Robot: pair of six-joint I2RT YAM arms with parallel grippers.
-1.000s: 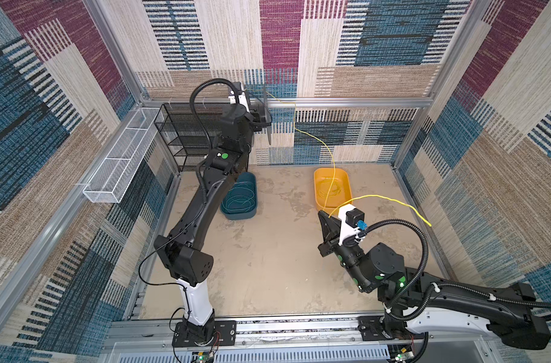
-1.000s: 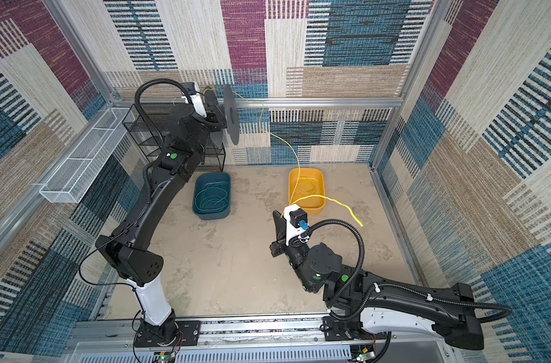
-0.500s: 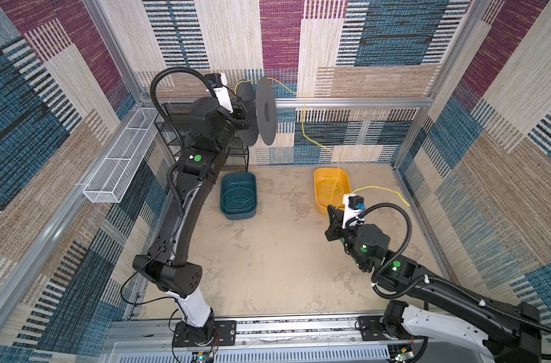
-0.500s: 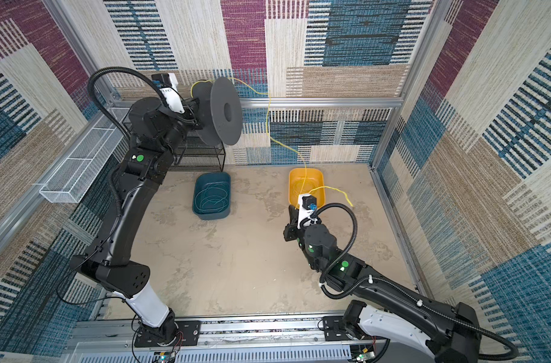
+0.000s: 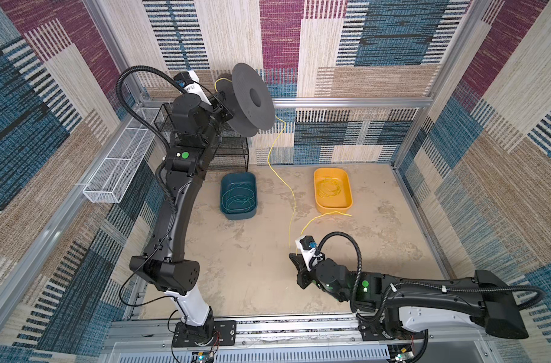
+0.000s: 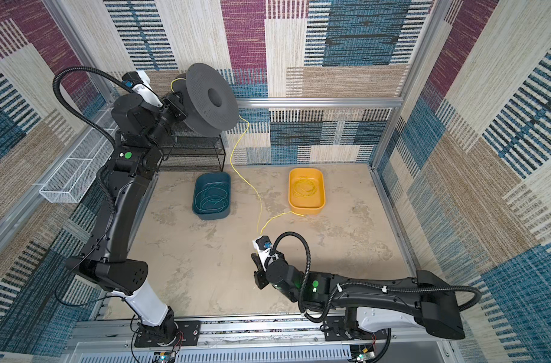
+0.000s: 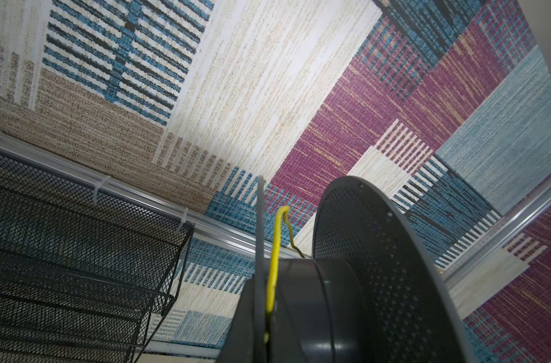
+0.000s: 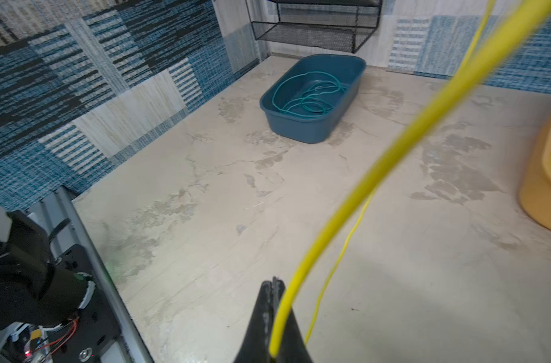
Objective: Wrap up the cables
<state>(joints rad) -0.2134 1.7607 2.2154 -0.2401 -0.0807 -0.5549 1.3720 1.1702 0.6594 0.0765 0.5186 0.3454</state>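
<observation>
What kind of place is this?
Likely a robot test booth: two black robot arms bolted to a metal rail, patterned carpet-like walls on aluminium framing, and a thin yellow cable strung to a dark grey plastic spool.

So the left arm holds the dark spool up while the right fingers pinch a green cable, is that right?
Nearly: the right fingers pinch the yellow cable, not a green one, as the right wrist view shows. The left arm does hold the dark spool up.
</observation>
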